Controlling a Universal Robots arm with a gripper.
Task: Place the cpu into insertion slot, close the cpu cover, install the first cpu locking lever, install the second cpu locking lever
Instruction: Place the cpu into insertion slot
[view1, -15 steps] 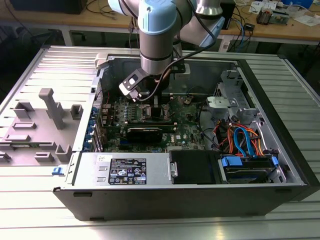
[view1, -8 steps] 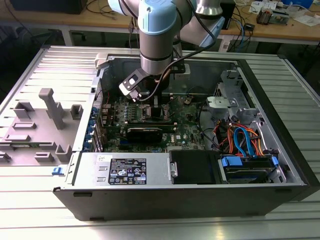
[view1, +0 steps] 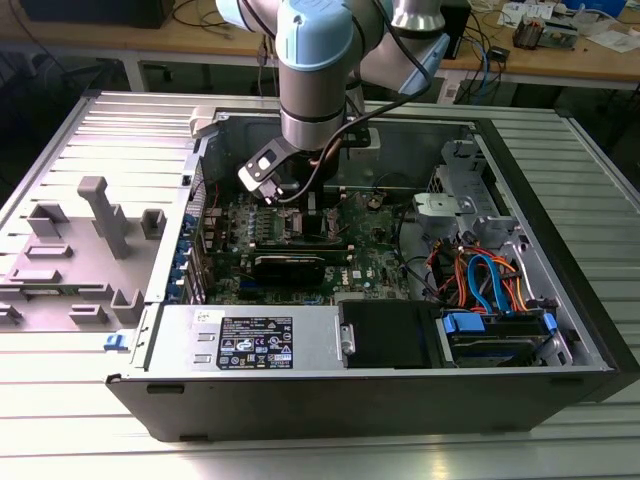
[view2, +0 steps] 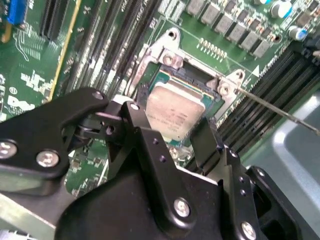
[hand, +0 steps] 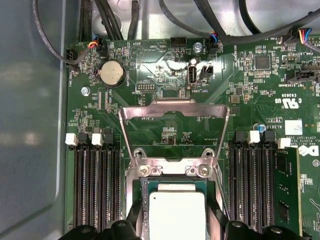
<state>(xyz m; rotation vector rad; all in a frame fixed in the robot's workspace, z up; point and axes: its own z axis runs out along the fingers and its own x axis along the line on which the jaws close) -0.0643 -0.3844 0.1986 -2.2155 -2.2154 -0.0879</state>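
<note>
Placement step: black jaws grasp the silvery-grey square cpu (view2: 172, 112) at the silver-rimmed dark insertion slot (view2: 187, 76); the thin silver-framed cpu cover (hand: 173, 106) is not yet closed.

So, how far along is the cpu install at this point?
Done: the cpu is held just over the insertion slot. In hand: the gripper sits around it. Left: the cpu cover stands open and a locking lever sticks out unlatched, so cover and both levers are undone.

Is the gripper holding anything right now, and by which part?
The gripper appears to hold the cpu, pinched by two opposite side edges, just over the slot.
</note>
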